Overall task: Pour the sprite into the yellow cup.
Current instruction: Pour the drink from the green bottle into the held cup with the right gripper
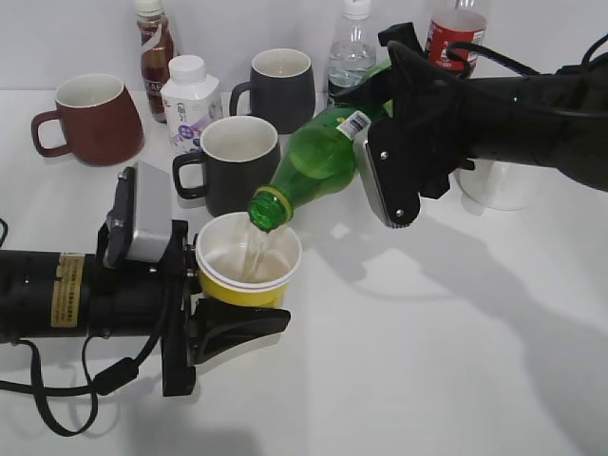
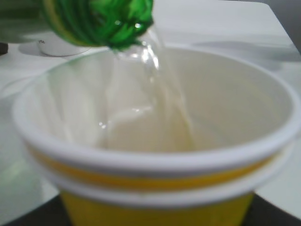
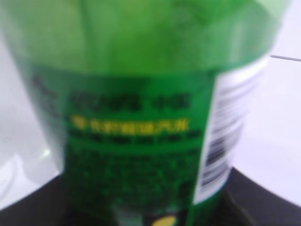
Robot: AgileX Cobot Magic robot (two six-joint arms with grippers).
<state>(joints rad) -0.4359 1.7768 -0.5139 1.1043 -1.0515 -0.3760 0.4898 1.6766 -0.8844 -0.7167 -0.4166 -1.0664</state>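
Note:
The sprite, a green translucent bottle, is tilted down to the left, held by my right gripper, which is shut on its labelled body. Its open mouth hangs just over the rim of the yellow cup. A clear stream runs from the mouth into the cup's white inside. My left gripper is shut on the yellow cup and holds it upright above the white table.
Two dark grey mugs stand just behind the cup. A red-brown mug, a white small bottle, a brown drink bottle, a clear water bottle and a cola bottle stand at the back. A white cup stands right.

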